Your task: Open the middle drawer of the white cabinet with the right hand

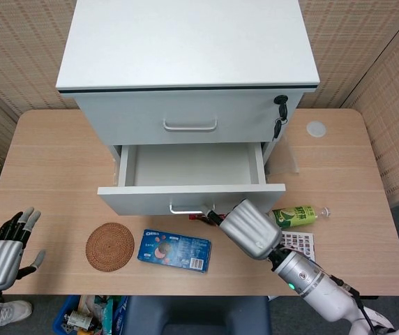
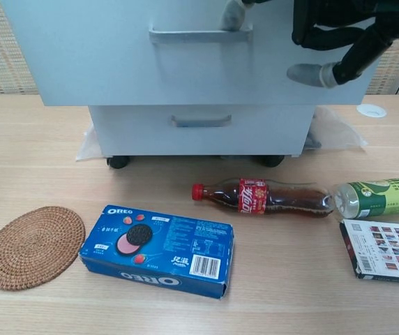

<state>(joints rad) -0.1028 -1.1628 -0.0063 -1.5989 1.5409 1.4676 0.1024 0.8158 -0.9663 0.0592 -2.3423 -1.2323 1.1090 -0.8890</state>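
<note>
One right hand (image 1: 250, 227) hooks the middle drawer's handle (image 1: 185, 209); two bottles (image 2: 261, 196), one Oreo box (image 2: 159, 251).

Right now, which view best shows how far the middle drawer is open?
The head view: the middle drawer shows its pulled-out, bare interior from above. The chest view shows only its front panel and handle.

— What is seen low on the counter (image 2: 39, 146) in the chest view?
— A round woven coaster (image 2: 33, 246) is placed at lower left, with a blue Oreo box (image 2: 159, 250) just beside it.

— And toward the right?
— A cola bottle (image 2: 262, 196) is laid on its side; a green bottle (image 2: 379, 197) is laid beyond it, above a printed card box (image 2: 384, 250). A small white disc (image 2: 372, 110) is seen at upper right.
</note>
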